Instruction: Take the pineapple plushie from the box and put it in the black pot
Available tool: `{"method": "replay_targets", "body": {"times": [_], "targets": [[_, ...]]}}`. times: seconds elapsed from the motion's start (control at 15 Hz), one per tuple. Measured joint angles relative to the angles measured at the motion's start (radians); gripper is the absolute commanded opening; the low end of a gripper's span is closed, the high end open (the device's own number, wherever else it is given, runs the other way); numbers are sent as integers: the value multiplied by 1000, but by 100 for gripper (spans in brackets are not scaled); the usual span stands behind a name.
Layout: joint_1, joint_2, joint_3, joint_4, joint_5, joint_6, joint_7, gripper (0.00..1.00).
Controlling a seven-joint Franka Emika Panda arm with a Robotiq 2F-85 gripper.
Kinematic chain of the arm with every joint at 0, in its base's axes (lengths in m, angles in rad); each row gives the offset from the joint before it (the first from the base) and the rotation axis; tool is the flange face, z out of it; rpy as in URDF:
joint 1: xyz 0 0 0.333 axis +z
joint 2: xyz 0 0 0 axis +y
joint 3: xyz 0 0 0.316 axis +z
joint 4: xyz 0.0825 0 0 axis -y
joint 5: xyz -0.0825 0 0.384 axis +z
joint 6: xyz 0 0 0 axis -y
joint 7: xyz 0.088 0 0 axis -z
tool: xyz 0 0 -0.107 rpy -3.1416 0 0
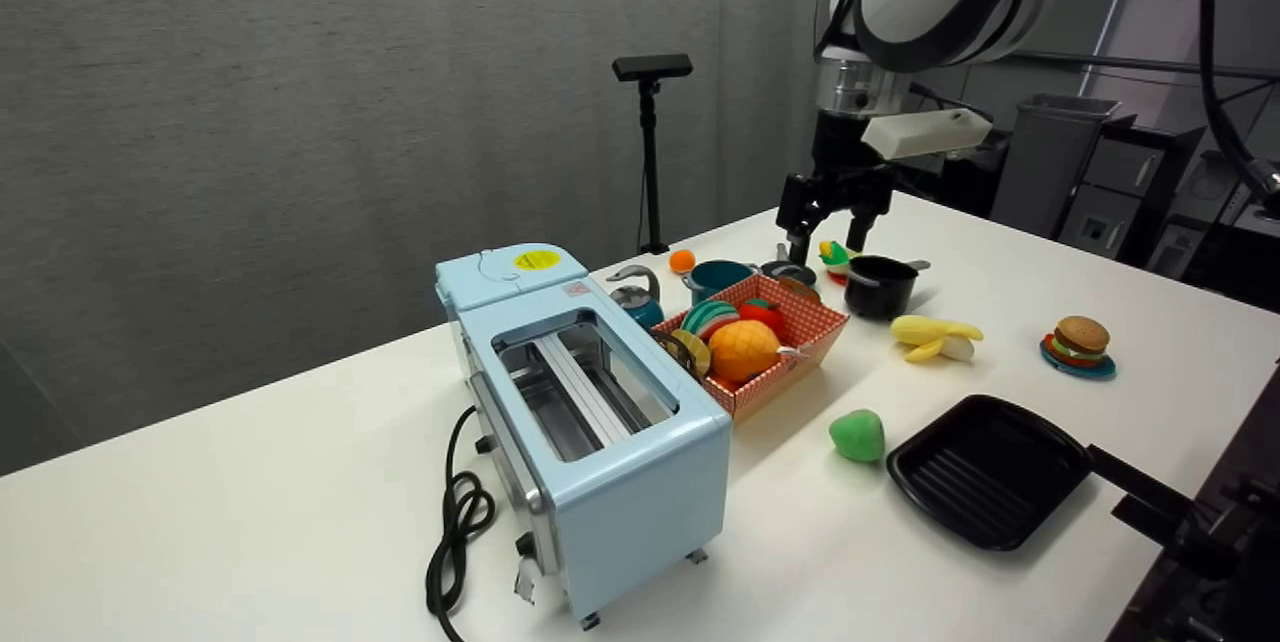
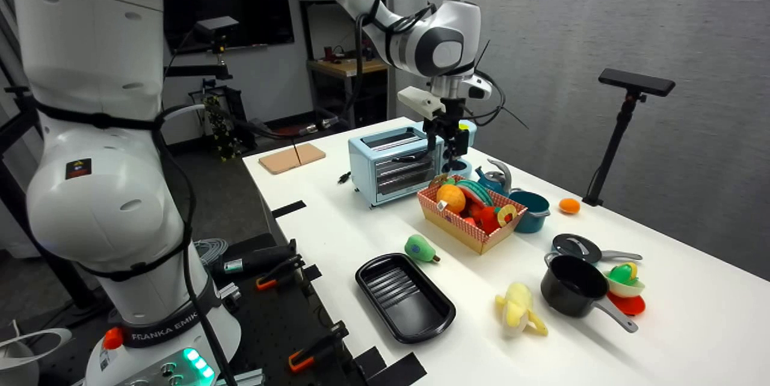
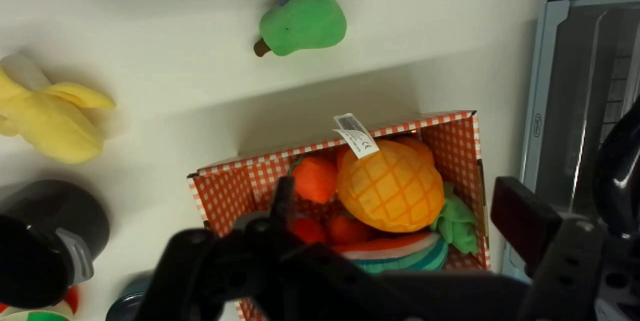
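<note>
Claw (image 3: 401, 208) spread above box (image 2: 448, 222), nothing pinched. Pineapple (image 2: 451, 198) lies in box, left end in exterior view: probably light, soft, hard to damage; best squeezed across plump middle. Box also holds watermelon (image 3: 400, 253), red fruits (image 3: 316, 178). Pot (image 2: 562, 297) stands right of box, nearer; no contents visible.
</note>
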Motion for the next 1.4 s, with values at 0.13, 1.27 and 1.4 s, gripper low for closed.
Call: {"method": "replay_targets", "body": {"times": [0.13, 1.27, 1.4], "targets": [[0, 41, -5, 35, 0, -15, 0, 100], [39, 373, -10, 396, -30, -197, 34, 100], [43, 397, -11, 428, -30, -210, 36, 100]]}}
